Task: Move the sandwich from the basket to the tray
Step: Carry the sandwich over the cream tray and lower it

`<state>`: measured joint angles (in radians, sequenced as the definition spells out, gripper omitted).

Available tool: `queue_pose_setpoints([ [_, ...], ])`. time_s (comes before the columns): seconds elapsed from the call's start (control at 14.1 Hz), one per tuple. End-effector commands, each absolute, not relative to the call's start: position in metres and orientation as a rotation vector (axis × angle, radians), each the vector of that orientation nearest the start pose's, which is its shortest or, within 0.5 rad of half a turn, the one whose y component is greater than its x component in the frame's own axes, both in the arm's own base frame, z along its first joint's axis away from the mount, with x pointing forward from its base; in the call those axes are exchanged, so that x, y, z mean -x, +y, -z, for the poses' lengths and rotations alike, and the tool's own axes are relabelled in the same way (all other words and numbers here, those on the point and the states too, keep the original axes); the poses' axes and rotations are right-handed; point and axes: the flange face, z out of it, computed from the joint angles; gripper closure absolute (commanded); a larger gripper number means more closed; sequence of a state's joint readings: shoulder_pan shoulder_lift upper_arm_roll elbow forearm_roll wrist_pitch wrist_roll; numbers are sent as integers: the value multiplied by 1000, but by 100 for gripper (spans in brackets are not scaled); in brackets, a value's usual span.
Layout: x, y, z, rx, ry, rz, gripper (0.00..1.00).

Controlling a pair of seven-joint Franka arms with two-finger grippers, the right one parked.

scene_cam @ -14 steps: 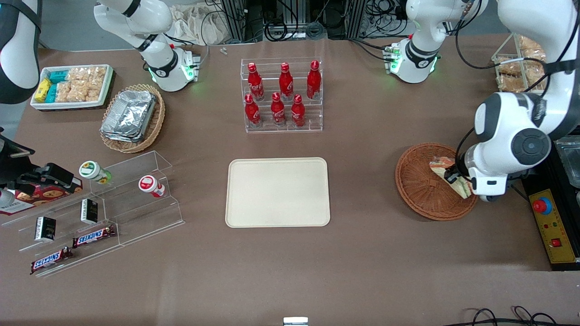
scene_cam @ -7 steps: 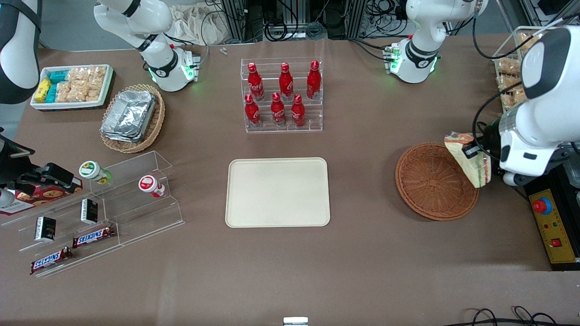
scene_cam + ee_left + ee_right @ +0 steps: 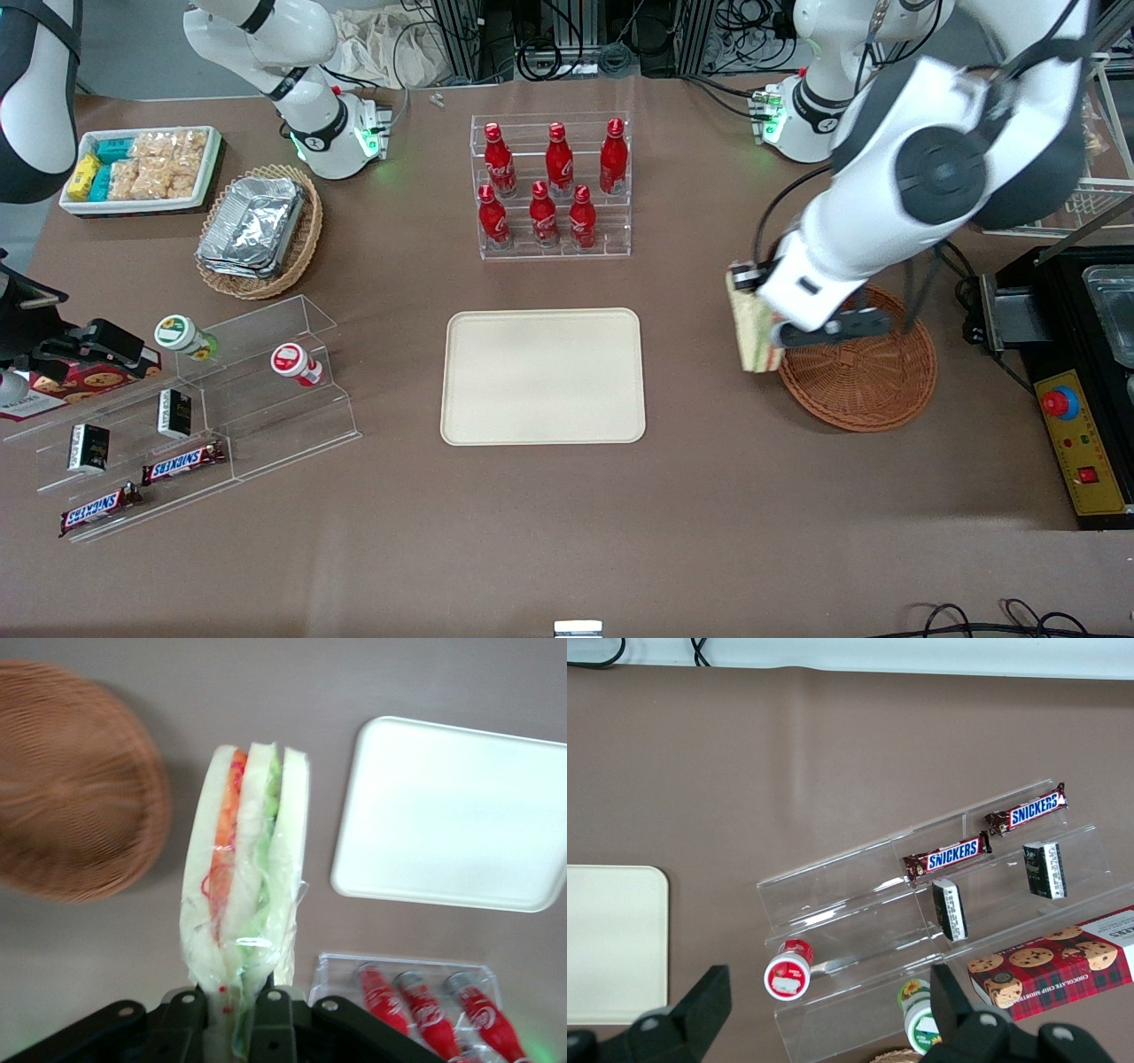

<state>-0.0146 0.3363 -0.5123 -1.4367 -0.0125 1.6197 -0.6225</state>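
Observation:
My left gripper (image 3: 755,306) is shut on the sandwich (image 3: 754,330), a plastic-wrapped wedge of white bread with orange, red and green filling, and holds it in the air above the table. It hangs between the reddish-brown wicker basket (image 3: 873,385) and the cream tray (image 3: 542,376), just off the basket's rim. The basket holds nothing. In the left wrist view the sandwich (image 3: 244,886) sticks out from between my gripper (image 3: 232,1019) fingers, with the basket (image 3: 71,788) to one side and the tray (image 3: 452,815) to the other.
A clear rack of red bottles (image 3: 551,186) stands farther from the front camera than the tray. A black control box with a red button (image 3: 1076,439) sits at the working arm's end. A tan basket of foil containers (image 3: 259,229) and a clear stepped stand (image 3: 195,416) lie toward the parked arm's end.
The gripper lifted the sandwich out of the basket, then carried it across the basket toward the tray. The basket now holds nothing.

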Motion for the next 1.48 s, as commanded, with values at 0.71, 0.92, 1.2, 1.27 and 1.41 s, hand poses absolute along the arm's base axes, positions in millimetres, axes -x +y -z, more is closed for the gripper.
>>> queue_pose_setpoints([
  [0.71, -569, -439, -270, 3153, -90, -199, 100],
  [0.92, -561, -449, -245, 3121, -66, -193, 89],
  [1.2, -561, -449, -243, 3111, -72, -176, 0],
  [1.27, -561, -449, -243, 3110, -71, -174, 0],
  [1.41, -563, -449, -252, 3114, -71, -154, 0],
])
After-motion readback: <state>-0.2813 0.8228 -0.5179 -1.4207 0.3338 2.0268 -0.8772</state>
